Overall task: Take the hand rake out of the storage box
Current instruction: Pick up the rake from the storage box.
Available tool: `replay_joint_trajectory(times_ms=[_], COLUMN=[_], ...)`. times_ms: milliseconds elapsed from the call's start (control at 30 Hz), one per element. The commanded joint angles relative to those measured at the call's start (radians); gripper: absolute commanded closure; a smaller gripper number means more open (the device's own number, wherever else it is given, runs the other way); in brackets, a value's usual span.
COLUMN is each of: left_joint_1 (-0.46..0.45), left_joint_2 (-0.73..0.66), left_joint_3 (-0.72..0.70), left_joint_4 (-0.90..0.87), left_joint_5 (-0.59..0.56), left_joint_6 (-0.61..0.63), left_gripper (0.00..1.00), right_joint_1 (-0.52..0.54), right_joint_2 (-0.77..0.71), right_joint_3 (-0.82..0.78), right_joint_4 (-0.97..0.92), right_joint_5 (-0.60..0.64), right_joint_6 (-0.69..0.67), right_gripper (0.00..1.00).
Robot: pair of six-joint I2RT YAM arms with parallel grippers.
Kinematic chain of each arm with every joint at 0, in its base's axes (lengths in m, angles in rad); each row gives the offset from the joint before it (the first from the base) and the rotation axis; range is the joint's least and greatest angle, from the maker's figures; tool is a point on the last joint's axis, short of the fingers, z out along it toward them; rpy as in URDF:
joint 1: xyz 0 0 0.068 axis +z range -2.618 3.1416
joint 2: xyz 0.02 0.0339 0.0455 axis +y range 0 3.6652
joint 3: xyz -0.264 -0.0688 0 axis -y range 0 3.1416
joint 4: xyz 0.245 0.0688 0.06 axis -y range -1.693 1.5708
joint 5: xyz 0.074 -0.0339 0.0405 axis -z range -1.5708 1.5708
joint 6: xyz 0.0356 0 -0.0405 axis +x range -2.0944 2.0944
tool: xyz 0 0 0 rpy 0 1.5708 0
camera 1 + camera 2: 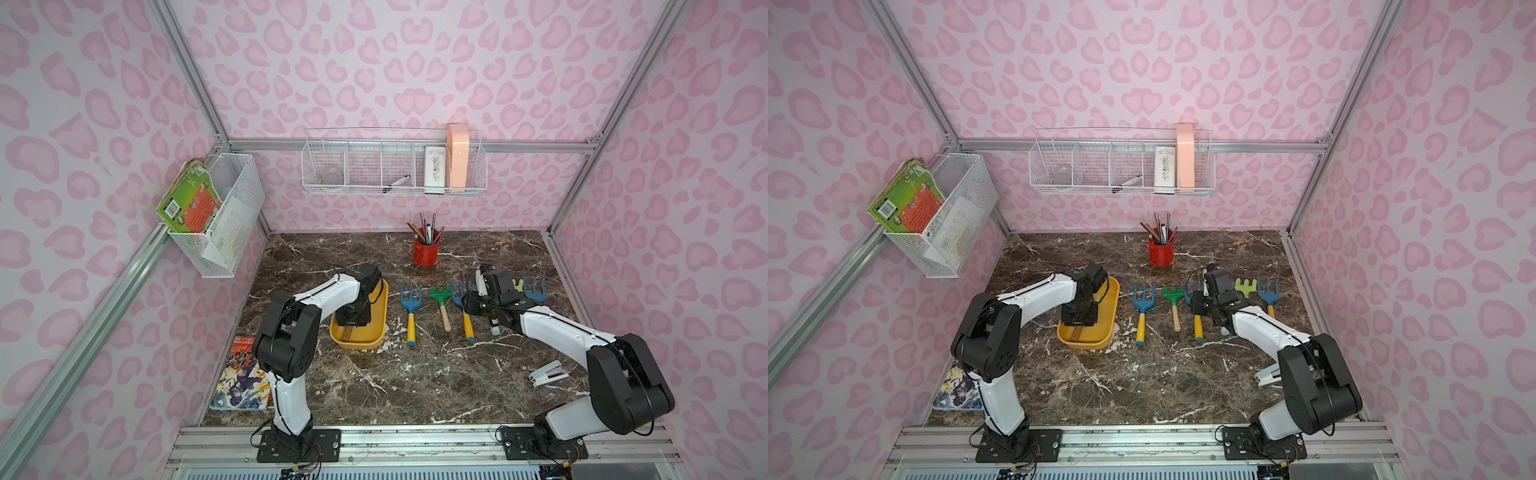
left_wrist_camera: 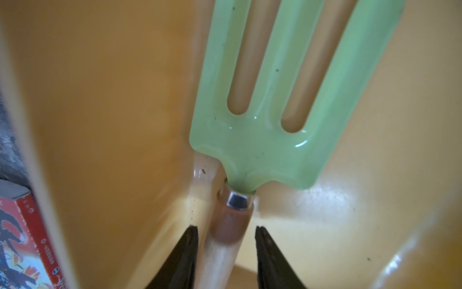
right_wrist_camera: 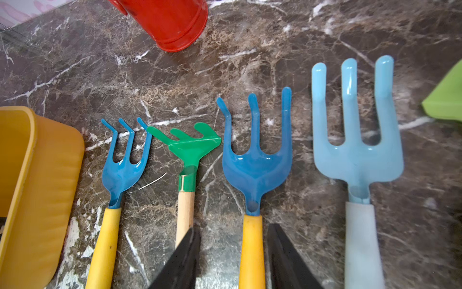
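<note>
Left claw [image 2: 226, 227] is down inside the storage box [image 2: 112, 100] and released. Its black fingers [image 2: 185, 257] straddle the wooden handle of the hand rake [image 2: 262, 150], with a sliver of yellow showing on each side. That rake, pale green with three flat tines, lies on the box floor. The box sits at 9 o'clock on the bench [image 1: 415, 382]. In both top views the left wrist covers most of the box.

One comic book [image 1: 241, 374] lies at 8 o'clock by the bench edge; its spine print is too blurred to read. Two white wire baskets hang on the walls. One [image 1: 232, 216] at 10 o'clock holds a green book [image 1: 187, 203] with a barcode, and the other [image 1: 395, 166] is at 12 o'clock.

One red pencil cup [image 1: 426, 251] stands at 12 o'clock. Six garden tools lie in a row from the centre to 2 o'clock:
- three deep blue rakes [image 1: 1144, 297]
- one green rake [image 3: 190, 147]
- one pale blue fork [image 3: 357, 150]
- one lime green tool [image 1: 518, 284]

Right claw [image 3: 233, 227], released, stands astride the middle blue rake's yellow handle. From above, its wrist hides the pale fork's head. One stapler [image 1: 548, 374] lies at 4 o'clock.
</note>
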Motion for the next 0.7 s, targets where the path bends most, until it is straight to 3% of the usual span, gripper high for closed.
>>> replay_joint_trajectory(times_ms=[0, 267, 667], left_joint_1=[0.004, 0.006, -0.028], left_joint_2=[0.012, 0.023, -0.11], left_joint_3=[-0.007, -0.011, 0.11], left_joint_4=[0.013, 0.032, -0.028], left_joint_5=[-0.013, -0.033, 0.014], left_joint_6=[-0.001, 0.007, 0.014], left_gripper=[0.61, 0.72, 0.78], right_joint_1=[0.002, 0.006, 0.002], right_joint_2=[0.006, 0.003, -0.014], right_joint_3=[0.009, 0.019, 0.012], right_joint_4=[0.012, 0.003, -0.001], right_joint_5=[0.004, 0.008, 0.017], right_joint_6=[0.006, 0.007, 0.004], right_gripper=[0.54, 0.54, 0.54])
